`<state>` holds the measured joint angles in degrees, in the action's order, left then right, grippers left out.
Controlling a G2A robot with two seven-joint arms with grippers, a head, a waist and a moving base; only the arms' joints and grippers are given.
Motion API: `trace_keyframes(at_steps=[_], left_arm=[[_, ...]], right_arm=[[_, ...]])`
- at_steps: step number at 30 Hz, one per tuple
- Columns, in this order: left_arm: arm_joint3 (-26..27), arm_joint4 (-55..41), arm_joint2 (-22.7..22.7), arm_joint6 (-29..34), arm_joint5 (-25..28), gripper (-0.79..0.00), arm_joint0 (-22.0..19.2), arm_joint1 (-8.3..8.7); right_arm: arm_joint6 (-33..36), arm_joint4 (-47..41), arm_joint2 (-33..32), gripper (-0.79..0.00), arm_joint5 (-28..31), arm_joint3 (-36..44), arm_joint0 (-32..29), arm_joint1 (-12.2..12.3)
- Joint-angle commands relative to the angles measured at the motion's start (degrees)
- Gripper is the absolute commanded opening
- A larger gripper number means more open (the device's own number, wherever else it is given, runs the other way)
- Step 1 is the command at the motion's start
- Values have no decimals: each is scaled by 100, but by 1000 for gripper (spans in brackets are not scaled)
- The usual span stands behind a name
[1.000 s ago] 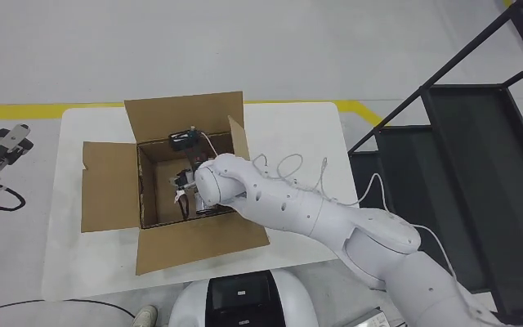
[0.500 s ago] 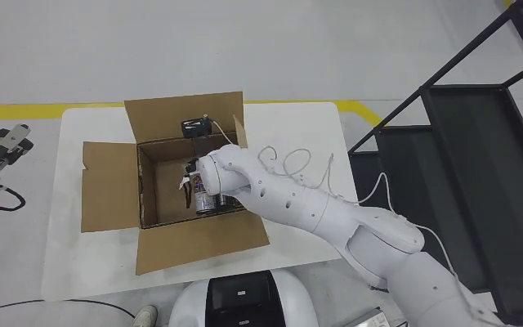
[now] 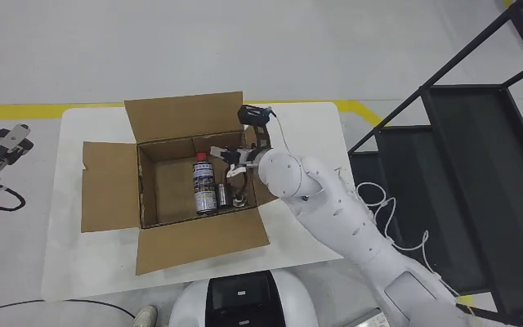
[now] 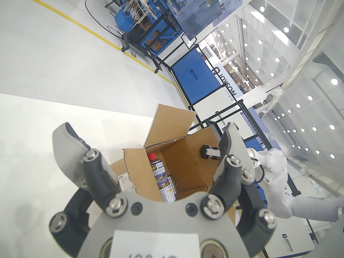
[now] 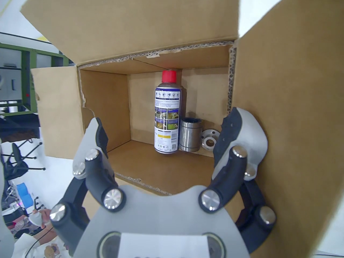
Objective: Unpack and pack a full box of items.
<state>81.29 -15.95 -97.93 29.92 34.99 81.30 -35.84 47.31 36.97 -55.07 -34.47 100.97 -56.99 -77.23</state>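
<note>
Corrugated cardboard box (image 3: 110, 184), glossy cylindrical spray can (image 3: 203, 186) inside; left gripper (image 4: 149, 132), right gripper (image 5: 166, 120) wide, empty.

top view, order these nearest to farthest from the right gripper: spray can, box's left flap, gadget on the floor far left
1. spray can, lying in the box beside the right gripper.
2. left flap, folded out on the table.
3. floor gadget, off the table, far left.

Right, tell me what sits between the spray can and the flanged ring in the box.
A short metal cylinder lies between the spray can and the flanged ring, as the right wrist view shows.
</note>
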Motion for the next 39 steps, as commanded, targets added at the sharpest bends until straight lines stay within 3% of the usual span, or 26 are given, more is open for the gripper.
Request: trace_keyframes(at_steps=[1, 5, 9, 21, 31, 35, 39], left_arm=[[0, 0, 0, 0, 0, 0, 0, 0], [0, 0, 0, 0, 0, 0, 0, 0], [0, 0, 0, 0, 0, 0, 0, 0], [0, 0, 0, 0, 0, 0, 0, 0], [0, 0, 0, 0, 0, 0, 0, 0], [0, 0, 0, 0, 0, 0, 0, 0], [0, 0, 0, 0, 0, 0, 0, 0]], right_arm=[[-90, -189, -429, 0, 223, 301, -371, 70], [-308, -480, -1019, 0, 504, 508, -950, 162], [-335, -340, -1329, 0, 405, 516, -1333, 235], [-248, -578, -1307, 0, 619, 197, -1584, 265], [0, 162, -868, 0, 886, 851, -922, 268], [93, 50, -360, 0, 1113, 421, -310, 161], [169, 82, 582, 0, 1112, -386, 553, -75]])
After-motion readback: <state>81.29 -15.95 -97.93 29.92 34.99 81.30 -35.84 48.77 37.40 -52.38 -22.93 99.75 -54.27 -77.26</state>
